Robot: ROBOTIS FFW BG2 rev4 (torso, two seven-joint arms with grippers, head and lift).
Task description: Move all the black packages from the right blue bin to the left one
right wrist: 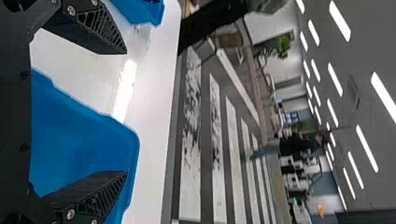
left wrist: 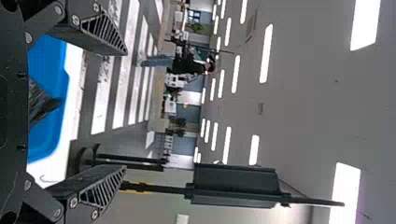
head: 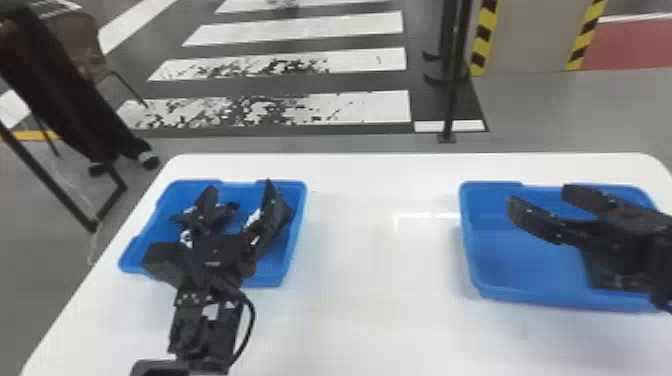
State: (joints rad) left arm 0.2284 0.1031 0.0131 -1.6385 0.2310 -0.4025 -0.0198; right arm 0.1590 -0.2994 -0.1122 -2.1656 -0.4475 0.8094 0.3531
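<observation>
Counter (head: 380, 280), one, white, rounded at its far corners.

Bin, blue, left (head: 298, 215): set near the counter's far left corner, just inside the left edge.

Bin, blue, right (head: 520, 280): set near the far right corner, well apart from the first; a stretch of its blue floor shows.

Packages, black: inside the left bin. One, crumpled (left wrist: 41, 103), shows in the left wrist view; number uncertain, the left pincer partly covering the contents.

Pincer, left (head: 239, 186): over the left bin, pointing toward the counter's far edge, its two fingers spread well apart.

Pincer, right (head: 540, 196): over the right bin, reaching in from the counter's right side and pointing left, fingers likewise apart, with an open gap between them.

Post, black (head: 452, 90): on the floor beyond the far edge, beside white floor stripes (head: 300, 25).
</observation>
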